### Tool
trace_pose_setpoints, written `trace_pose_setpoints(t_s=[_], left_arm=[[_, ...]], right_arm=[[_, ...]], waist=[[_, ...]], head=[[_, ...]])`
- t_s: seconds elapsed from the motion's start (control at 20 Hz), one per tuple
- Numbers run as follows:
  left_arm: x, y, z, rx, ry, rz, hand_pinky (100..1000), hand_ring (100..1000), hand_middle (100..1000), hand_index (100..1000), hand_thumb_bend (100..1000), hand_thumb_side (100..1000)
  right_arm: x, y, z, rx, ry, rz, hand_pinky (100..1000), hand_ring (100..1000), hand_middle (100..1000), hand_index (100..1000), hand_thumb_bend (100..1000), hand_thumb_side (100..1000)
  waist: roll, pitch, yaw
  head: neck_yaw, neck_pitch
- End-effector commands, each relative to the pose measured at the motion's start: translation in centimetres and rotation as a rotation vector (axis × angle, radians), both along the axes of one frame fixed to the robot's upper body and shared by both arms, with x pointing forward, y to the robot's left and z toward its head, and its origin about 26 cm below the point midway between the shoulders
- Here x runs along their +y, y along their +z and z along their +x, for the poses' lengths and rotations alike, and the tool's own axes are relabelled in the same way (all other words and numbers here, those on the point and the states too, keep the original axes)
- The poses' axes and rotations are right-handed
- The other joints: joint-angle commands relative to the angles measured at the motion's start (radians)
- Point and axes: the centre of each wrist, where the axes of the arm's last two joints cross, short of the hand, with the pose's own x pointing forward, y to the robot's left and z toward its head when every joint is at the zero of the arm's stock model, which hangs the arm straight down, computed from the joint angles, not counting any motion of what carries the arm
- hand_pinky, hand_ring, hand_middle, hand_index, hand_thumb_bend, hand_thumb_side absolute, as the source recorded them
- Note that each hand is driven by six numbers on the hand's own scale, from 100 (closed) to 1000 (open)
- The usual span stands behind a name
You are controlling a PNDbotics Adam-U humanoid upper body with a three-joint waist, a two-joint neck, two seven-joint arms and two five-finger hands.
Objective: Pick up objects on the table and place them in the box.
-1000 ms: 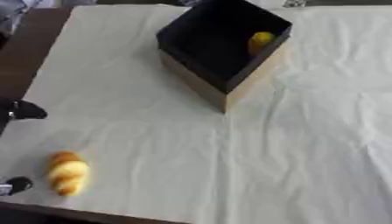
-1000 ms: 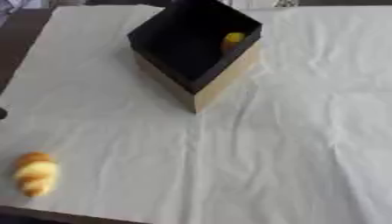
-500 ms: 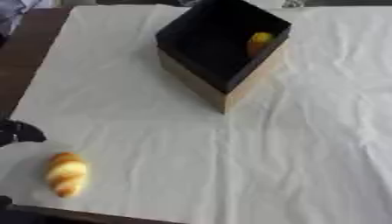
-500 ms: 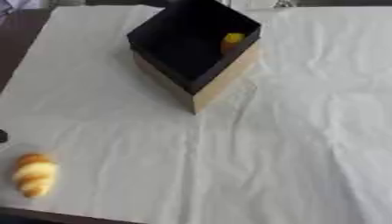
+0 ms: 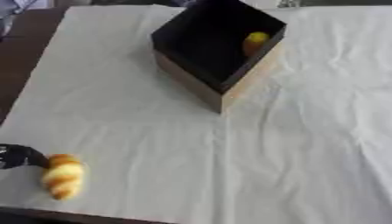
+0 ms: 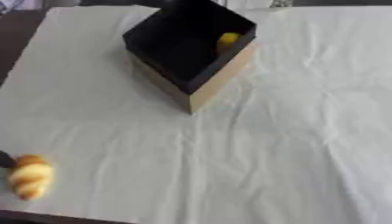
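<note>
A golden croissant (image 5: 63, 176) lies on the white cloth near the front left corner of the table. Only a black part of my left hand (image 5: 20, 156) shows at the left edge, right beside the croissant's upper end. The open box (image 5: 218, 72), black inside with tan outer walls, stands at the back middle, turned corner-on. A yellow-orange object (image 5: 255, 42) rests inside it against the right inner wall. My right hand appears in no view.
The white cloth (image 6: 291, 144) is wrinkled and covers most of the table. Dark bare table (image 5: 23, 52) shows along the left side, and the table's front edge runs just below the croissant.
My left hand has come down along the left edge and now sits against the croissant's upper end. The croissant and the box have stayed put.
</note>
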Motion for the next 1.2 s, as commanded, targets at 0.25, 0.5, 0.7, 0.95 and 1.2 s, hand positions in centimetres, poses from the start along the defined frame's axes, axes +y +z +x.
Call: trace_pose_setpoints(t_s=[0.25,0.5,0.7,0.95,1.2], left_arm=[[-0.5,0.3,0.5,-0.044,-0.001,0.094,769,771,728,844,578,100],[-1.5,0.0,0.8,-0.119,-0.04,0.18,735,705,653,786,670,100],[-1.9,-0.7,1.1,-0.211,-0.047,0.214,681,609,552,688,650,100],[-1.9,-1.7,1.4,-0.353,0.004,0.107,555,492,433,546,330,100],[-1.7,-1.6,1.5,-0.448,0.059,-0.07,488,442,372,423,356,100]], right_arm=[[0.2,0.5,-0.3,-0.013,0.01,-0.011,918,910,720,802,100,291],[0.2,0.4,-0.3,-0.006,0.012,-0.006,919,910,719,801,100,297],[0.2,0.2,-0.3,0.001,0.014,-0.004,920,910,717,799,100,306],[0.3,0.0,-0.2,0.01,0.019,-0.006,920,911,716,799,100,315],[0.3,-0.1,-0.3,0.02,0.024,-0.011,921,911,714,799,100,323]], waist=[[0.0,-0.015,-0.005],[0.0,-0.015,-0.009],[0.0,-0.014,-0.013],[0.001,-0.014,-0.015],[0.002,-0.015,-0.014]], head=[[0.01,-0.009],[0.015,-0.011],[0.017,-0.012],[0.02,-0.013],[0.018,-0.013]])
